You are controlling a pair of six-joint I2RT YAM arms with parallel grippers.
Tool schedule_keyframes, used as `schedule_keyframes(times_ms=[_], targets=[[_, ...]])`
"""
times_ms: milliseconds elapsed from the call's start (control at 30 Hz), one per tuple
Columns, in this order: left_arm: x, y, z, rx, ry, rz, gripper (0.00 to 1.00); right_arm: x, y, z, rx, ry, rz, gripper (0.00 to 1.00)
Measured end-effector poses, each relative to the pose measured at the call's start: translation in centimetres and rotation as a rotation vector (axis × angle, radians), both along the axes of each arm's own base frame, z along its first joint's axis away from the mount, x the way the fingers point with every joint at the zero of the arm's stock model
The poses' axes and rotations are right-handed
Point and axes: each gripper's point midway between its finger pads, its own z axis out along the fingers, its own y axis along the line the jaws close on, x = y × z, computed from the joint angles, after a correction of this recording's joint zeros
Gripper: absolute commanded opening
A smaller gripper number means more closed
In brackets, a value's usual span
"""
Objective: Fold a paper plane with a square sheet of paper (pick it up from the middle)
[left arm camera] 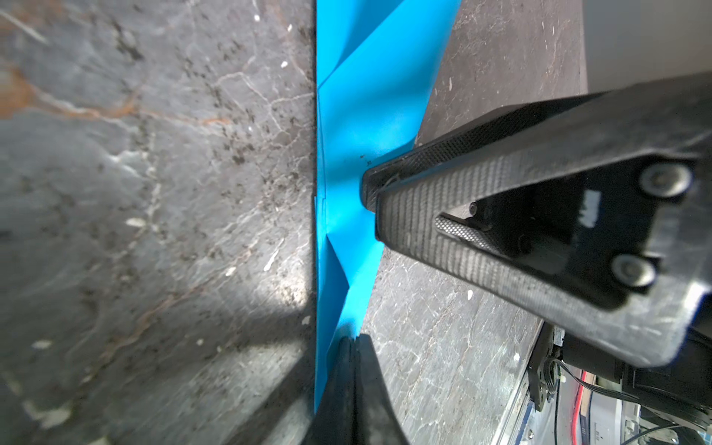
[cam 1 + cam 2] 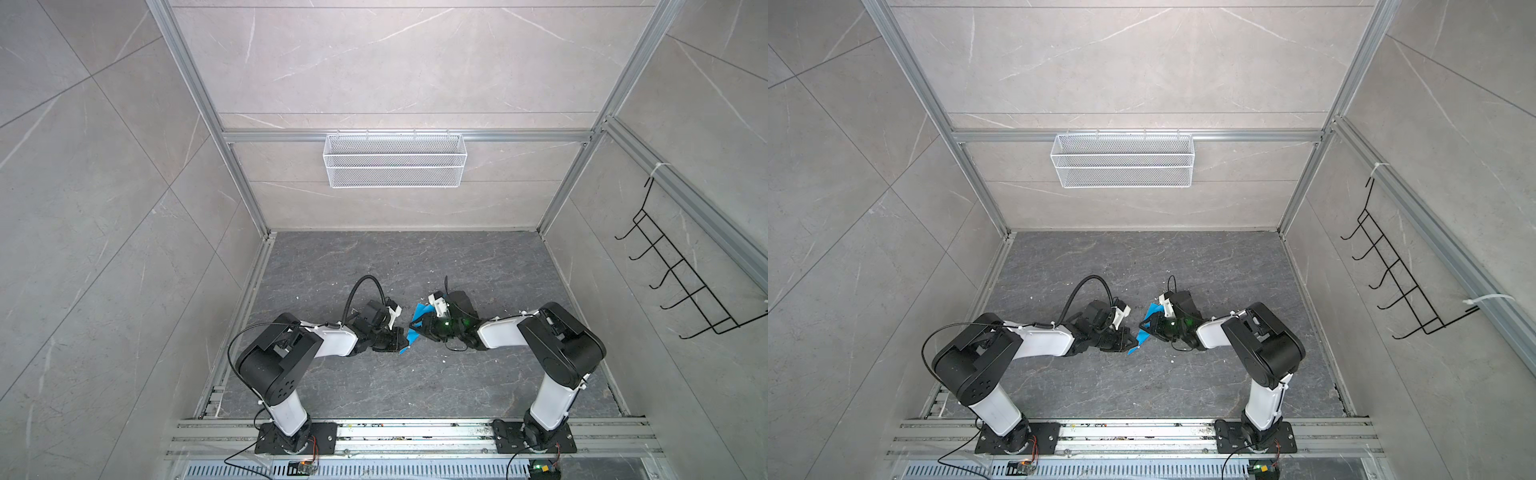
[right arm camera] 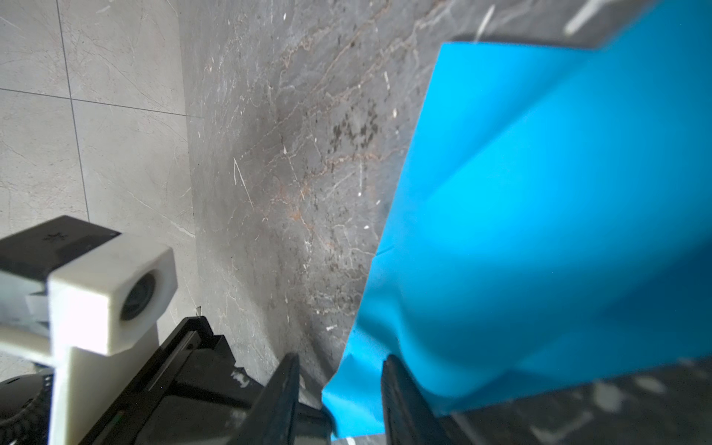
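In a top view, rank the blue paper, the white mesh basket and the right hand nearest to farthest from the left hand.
1. blue paper, pinched in the left hand.
2. right hand, just across the paper, on the right.
3. white mesh basket, high on the back wall.

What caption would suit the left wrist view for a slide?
The left gripper is shut on the half-folded blue paper; the right gripper reaches onto it.

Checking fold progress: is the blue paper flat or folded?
Folded: the blue paper shows diagonal creases and overlapping flaps in the left wrist view.
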Motion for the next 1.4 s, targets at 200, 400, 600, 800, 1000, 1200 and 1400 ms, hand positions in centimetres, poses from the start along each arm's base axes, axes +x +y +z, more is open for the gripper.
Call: schedule_keyframes(times_ms=[200,400,600,800,1000,1200,1400], targets=[[0.2,-0.2,0.2,-0.006,-0.004,0.001,0.04,0.0,0.0,0.0,-0.001,0.002,0.0,0.39],[0.4,-0.3,0.6,-0.013,-0.017,0.004,0.06,0.0,0.0,0.0,-0.001,0.002,0.0,0.39],[0.9,-0.5,1.0,-0.018,-0.033,0.01,0.06,0.0,0.0,0.0,-0.001,0.002,0.0,0.39],[1.5,-1.0,1.4,-0.03,-0.047,0.011,0.05,0.0,0.0,0.0,-0.001,0.003,-0.001,0.39],[1.4,-1.0,0.5,-0.017,-0.021,0.016,0.05,0.0,0.0,0.0,0.0,0.005,-0.002,0.39],[1.2,-1.1,0.4,-0.017,-0.013,0.016,0.04,0.0,0.0,0.0,0.001,0.008,-0.004,0.39],[1.1,-1.2,0.3,-0.013,-0.013,0.016,0.03,0.0,0.0,0.0,0.001,0.008,-0.004,0.39]])
